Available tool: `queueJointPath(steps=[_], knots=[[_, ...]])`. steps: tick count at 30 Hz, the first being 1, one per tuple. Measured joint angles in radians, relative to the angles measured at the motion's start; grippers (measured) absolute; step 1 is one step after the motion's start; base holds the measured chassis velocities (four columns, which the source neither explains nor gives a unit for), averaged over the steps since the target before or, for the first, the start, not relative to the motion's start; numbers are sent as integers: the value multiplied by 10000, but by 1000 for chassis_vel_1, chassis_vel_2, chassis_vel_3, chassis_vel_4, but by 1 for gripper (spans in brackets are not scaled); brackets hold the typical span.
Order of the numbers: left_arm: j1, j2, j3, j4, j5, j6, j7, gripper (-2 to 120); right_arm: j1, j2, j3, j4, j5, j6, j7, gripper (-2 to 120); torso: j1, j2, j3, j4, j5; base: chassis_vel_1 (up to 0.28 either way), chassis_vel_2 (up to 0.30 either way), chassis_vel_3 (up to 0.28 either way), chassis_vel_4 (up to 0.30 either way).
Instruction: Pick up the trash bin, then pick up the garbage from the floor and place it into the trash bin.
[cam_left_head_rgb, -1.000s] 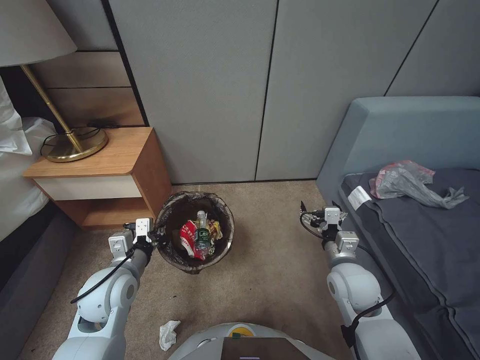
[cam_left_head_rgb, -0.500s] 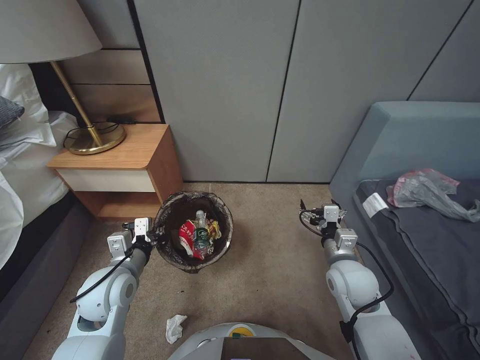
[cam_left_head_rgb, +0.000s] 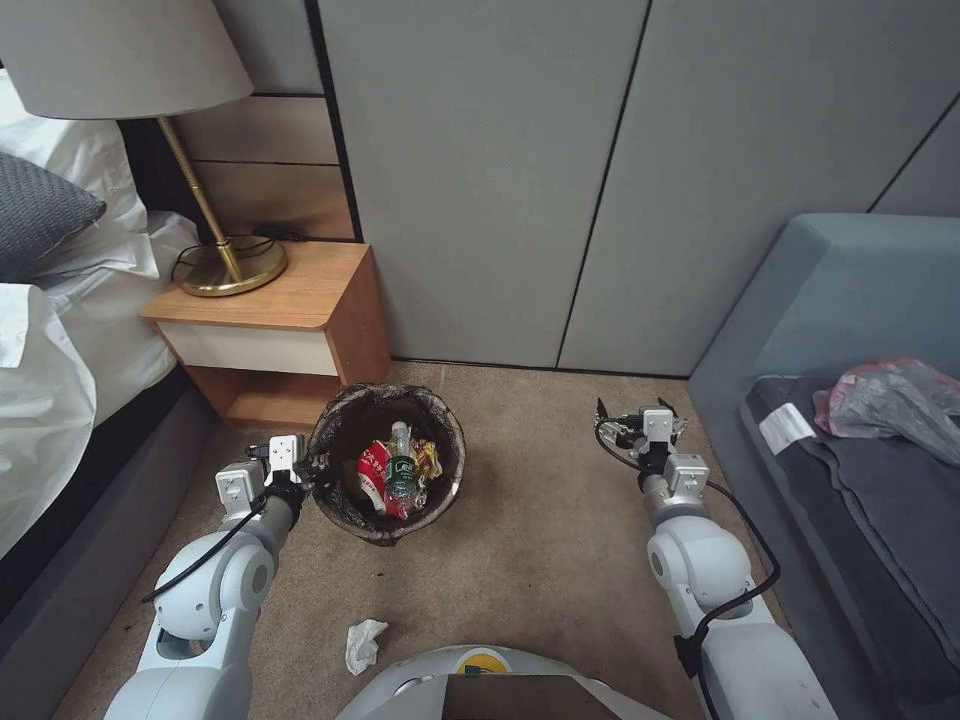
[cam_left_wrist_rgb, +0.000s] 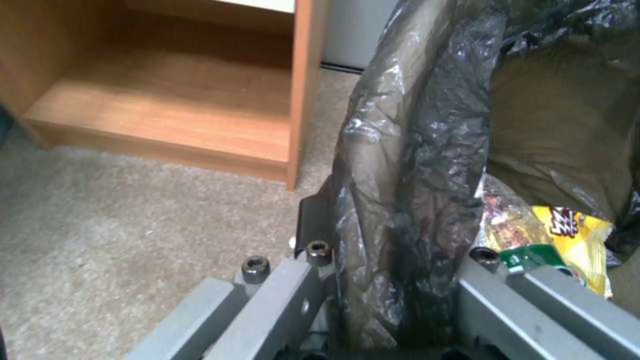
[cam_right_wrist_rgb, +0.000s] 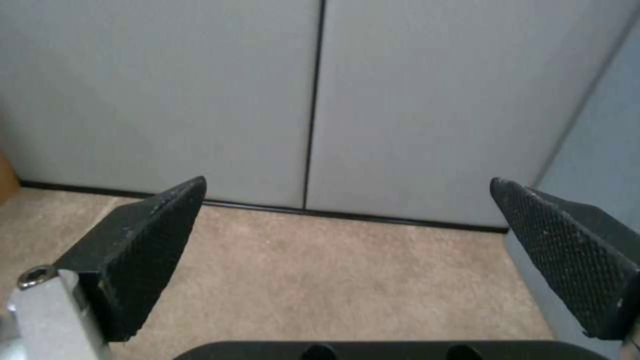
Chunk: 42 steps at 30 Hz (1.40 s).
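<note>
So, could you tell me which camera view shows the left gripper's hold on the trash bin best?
The left wrist view: the left gripper straddles the bag-wrapped rim of the trash bin. The head view shows it at the rim from afar.

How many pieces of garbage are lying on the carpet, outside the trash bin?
1. A crumpled white tissue lies on the carpet near the robot's base, apart from the trash bin. More may lie on floor hidden by the robot's body or the furniture.
</note>
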<state>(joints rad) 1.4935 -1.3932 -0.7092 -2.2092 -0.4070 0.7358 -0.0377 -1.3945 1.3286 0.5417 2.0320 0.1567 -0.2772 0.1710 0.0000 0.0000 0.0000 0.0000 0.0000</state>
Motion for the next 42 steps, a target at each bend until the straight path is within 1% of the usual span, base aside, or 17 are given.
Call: queueJointPath(steps=[14,42], knots=[[-26,18,-97,-24,-216,-1,-68,0,47,23,-41,-74,15,1,8,100,0,0,0,1,0,30,25,26,27],[44,146,-159,-151,-285,-4,-69,0,80,6,-160,-220,87,-30,29,100,0,0,0,0,0,91,86,95,87]])
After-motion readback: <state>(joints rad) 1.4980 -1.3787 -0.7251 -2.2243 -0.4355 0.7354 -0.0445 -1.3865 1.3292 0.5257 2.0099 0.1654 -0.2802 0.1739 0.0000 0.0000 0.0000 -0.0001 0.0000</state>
